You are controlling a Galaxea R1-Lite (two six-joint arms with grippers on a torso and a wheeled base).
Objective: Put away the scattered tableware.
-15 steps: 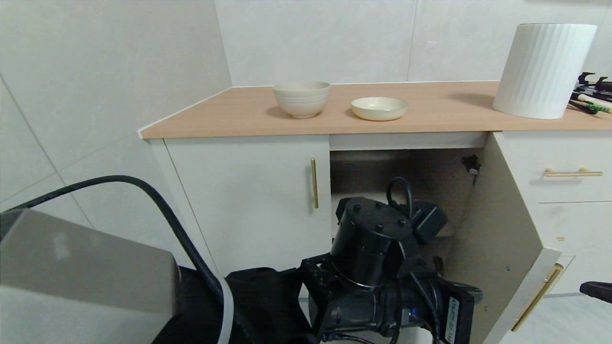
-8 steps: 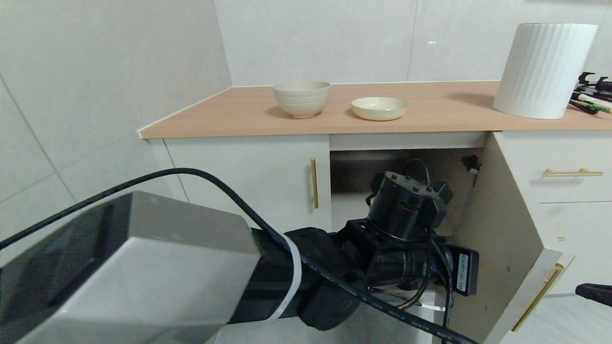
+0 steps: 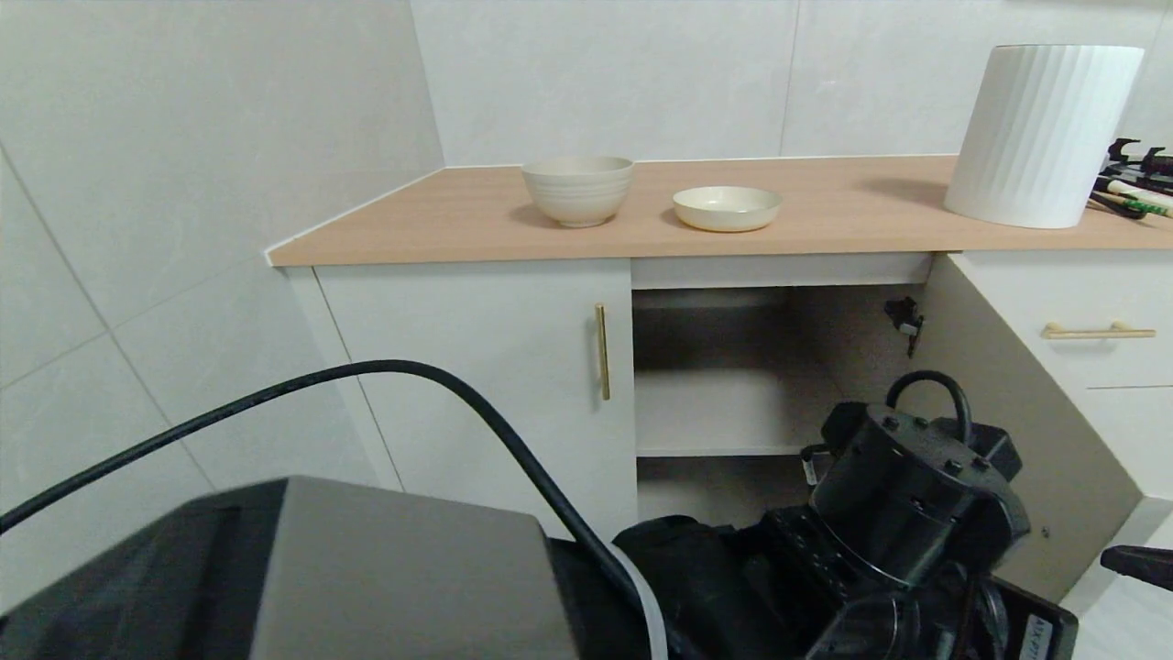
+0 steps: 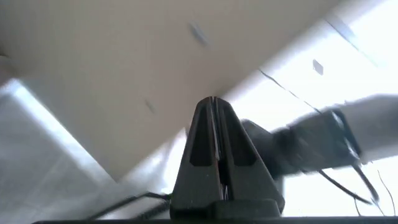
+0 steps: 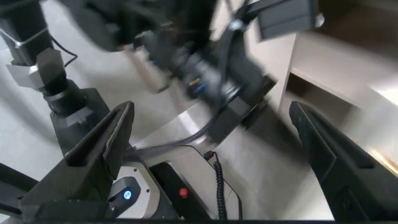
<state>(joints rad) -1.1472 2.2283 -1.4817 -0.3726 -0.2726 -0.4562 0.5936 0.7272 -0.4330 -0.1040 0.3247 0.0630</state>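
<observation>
Cream-coloured and round, the ribbed bowl (image 3: 577,190) and the shallow dish (image 3: 727,208) stand upright on the wooden worktop (image 3: 440,229), the dish just beside the bowl at its 3 o'clock, the 2 apart and not touching. Neither has a long axis, so any approach angle serves; together they line up from 9 to 3 along the front edge. The left arm (image 3: 916,500) hangs low in front of the open cupboard, so from its wrist the dish lies at about 11 o'clock and the bowl between 10 and 11, both well above it. The left gripper (image 4: 211,124) has its 2 fingers pressed together on nothing, facing a pale panel. The right gripper (image 5: 211,109) is spread wide and empty, aimed nearly level across towards the left arm. I would judge the left arm the nearer one, with a lift up to worktop height needed before any grasp. Directly below the dish, at 6 o'clock, the cupboard shelf (image 3: 724,412) offers a place to stow things. Its left door (image 3: 476,385) is shut, with a brass handle (image 3: 601,352), and the right door (image 3: 999,431) is swung out. Farther along at 3 o'clock stand a white ribbed canister (image 3: 1045,136) and some utensils (image 3: 1132,188), over a drawer front (image 3: 1090,312). Pale tiled walls (image 3: 183,137) close the corner.
</observation>
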